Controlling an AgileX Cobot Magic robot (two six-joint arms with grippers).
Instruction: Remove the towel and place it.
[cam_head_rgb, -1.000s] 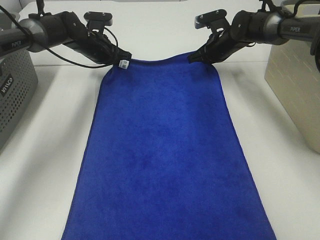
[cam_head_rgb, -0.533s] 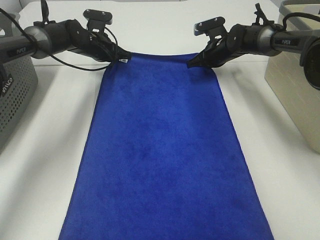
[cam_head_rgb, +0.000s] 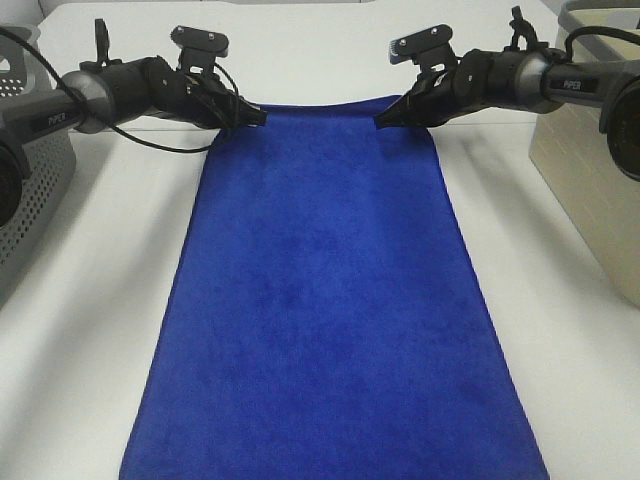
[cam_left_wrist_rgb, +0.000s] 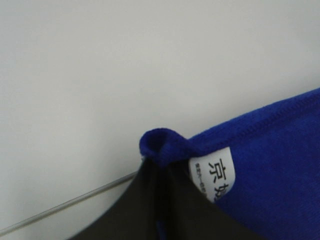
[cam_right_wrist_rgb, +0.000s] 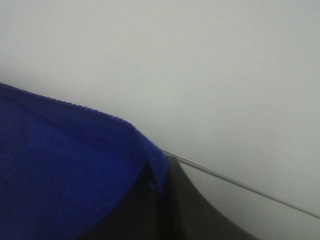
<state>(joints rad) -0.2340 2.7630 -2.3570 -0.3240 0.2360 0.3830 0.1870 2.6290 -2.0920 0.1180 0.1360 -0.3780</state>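
The royal-blue towel (cam_head_rgb: 325, 300) lies spread lengthwise down the middle of the white table (cam_head_rgb: 90, 300). My left gripper (cam_head_rgb: 255, 115) is shut on its far left corner, low at the table. My right gripper (cam_head_rgb: 385, 121) is shut on its far right corner, also low. In the left wrist view the pinched blue corner (cam_left_wrist_rgb: 165, 145) bunches between dark fingers (cam_left_wrist_rgb: 150, 210), with the white tag (cam_left_wrist_rgb: 212, 175) beside them. In the right wrist view the blue towel edge (cam_right_wrist_rgb: 75, 170) runs into the dark fingers (cam_right_wrist_rgb: 165, 210).
A grey perforated basket (cam_head_rgb: 25, 190) stands at the left edge. A beige bin (cam_head_rgb: 590, 170) stands at the right edge. Bare white tabletop lies on both sides of the towel and behind the grippers.
Both grippers have carried the towel's far corners a little farther back. The far edge now lies flatter and the white tag no longer shows from above.
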